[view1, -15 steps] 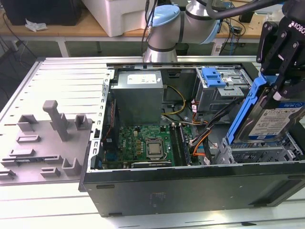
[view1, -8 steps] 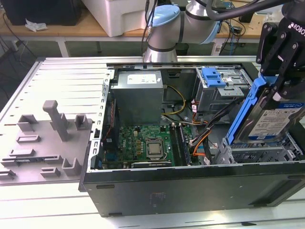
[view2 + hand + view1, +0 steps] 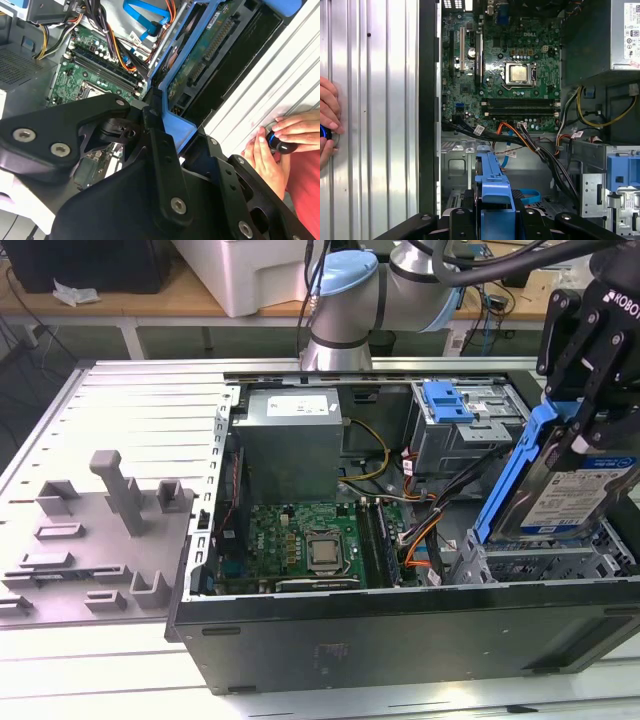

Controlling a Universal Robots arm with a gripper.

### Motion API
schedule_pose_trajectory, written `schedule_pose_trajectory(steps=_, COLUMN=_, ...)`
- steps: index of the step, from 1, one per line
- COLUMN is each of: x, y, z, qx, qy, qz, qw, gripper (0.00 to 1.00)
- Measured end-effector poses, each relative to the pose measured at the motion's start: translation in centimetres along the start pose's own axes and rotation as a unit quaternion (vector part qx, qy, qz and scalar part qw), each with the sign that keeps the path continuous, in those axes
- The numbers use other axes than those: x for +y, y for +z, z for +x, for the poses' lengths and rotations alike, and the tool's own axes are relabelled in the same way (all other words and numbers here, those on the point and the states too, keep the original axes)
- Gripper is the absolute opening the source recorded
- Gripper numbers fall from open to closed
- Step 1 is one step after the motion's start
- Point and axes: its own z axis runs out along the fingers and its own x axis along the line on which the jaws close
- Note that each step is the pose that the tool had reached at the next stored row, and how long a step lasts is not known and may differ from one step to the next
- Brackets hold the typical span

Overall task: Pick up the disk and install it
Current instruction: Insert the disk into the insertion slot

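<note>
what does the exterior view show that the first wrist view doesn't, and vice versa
Exterior, not first wrist view: the disk's labelled face, gripped by the tool, tilted over the case; a grey fixture plate at the exterior view's left. First wrist view, not exterior: a person's hand on the ribbed table. Both: the motherboard and the disk's blue frame.

Printed label on disk [image 3: 590,495] face; sticker on power supply [image 3: 295,405]; white lettering on tool [image 3: 580,428] housing. Wording not transcribed.
</note>
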Motion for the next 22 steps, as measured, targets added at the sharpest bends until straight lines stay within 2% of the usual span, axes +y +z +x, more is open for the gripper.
schedule_pose_trajectory(steps=22, x=-0.06, y=0.67, z=0.05, qx=0.0, qy=-0.001, qz=0.0, qw=1.0, gripper=0.37)
